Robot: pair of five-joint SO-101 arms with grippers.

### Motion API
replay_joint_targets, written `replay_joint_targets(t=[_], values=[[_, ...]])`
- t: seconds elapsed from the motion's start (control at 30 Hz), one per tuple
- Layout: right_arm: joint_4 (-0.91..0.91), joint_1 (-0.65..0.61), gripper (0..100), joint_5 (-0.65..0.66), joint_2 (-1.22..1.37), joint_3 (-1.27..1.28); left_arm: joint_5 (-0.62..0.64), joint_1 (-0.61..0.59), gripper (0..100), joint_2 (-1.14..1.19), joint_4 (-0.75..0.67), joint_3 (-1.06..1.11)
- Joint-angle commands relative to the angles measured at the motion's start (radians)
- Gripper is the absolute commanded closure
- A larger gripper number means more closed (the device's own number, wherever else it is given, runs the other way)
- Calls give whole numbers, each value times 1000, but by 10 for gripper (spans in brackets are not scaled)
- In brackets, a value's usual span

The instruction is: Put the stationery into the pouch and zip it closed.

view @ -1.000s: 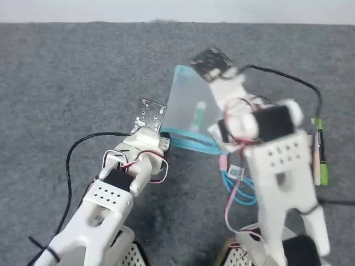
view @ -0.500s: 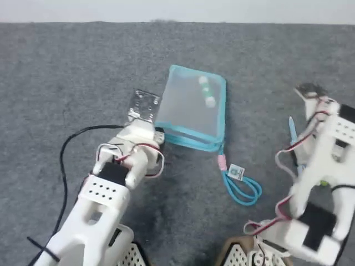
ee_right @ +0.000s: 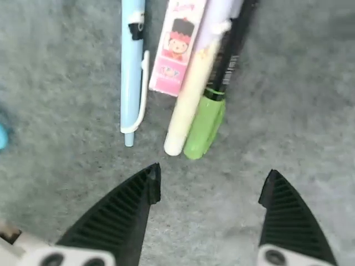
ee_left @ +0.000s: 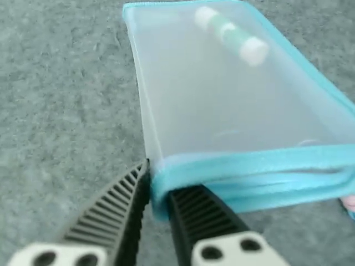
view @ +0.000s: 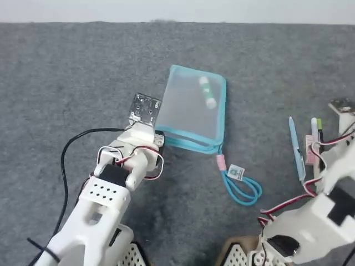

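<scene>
The pouch (view: 188, 113) lies mid-way across the desk (view: 66, 66), a white-and-green tube (view: 207, 92) showing through near its far right corner, with the left gripper (view: 158, 134) at its near left corner. A blue cord loop (view: 243, 187) trails from its near right corner. A blue pen (view: 297, 149), a pink eraser (view: 309, 154) and a pale highlighter (view: 314, 128) lie side by side near the desk's right edge.

My high camera sits off the arms and looks steeply down on the grey table (view: 66, 72), far enough back to take in both arms. The left wrist camera rides low and very close, looking forward along the left gripper (ee_left: 158, 185) at a corner of the pouch (ee_left: 222, 111) — the same pouch that lies mid-table from above. The right wrist camera faces almost straight down past the right gripper (ee_right: 213, 173) onto the pens (ee_right: 133, 72) — the high view has them at the table's right.
</scene>
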Motion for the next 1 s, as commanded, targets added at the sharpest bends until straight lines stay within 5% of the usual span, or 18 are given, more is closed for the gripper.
replay_joint_targets(t=[0.0,0.97], values=[[-38,12,765,32,15,-49,-11,3,988,11,-40,-15],[-226,-4,834,-57,252,-124,-9,9,988,11,-41,2]])
